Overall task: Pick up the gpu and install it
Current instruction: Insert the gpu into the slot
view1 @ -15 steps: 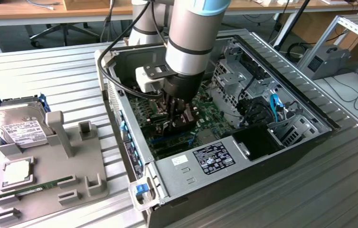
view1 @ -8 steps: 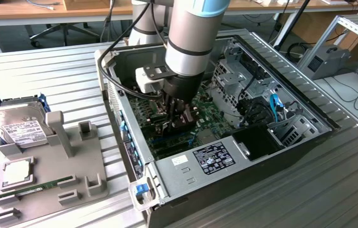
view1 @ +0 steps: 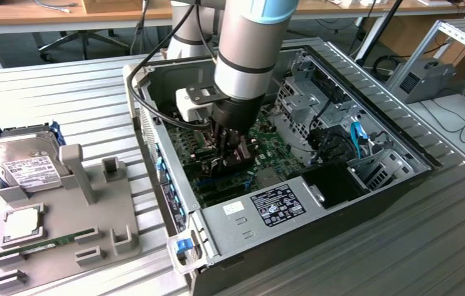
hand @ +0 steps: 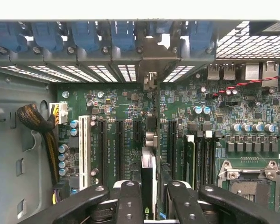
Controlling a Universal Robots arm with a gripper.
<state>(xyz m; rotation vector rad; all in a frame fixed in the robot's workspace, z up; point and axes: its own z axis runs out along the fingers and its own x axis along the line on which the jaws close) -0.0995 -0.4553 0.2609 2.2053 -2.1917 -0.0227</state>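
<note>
The jaws [hand: 150, 198] are clamped on the gpu [hand: 148, 175], edge-on. It hangs over the motherboard [hand: 126, 112] slots inside the case [view1: 241, 225], seemingly not yet seated.

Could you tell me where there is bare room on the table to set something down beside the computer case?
The ribbed table is bare between the hard drive and the open computer case, and again in front of the case toward the exterior view's right. The grey holder tray is crowded, and inside the case the gripper holds the gpu upright over the motherboard.
</note>
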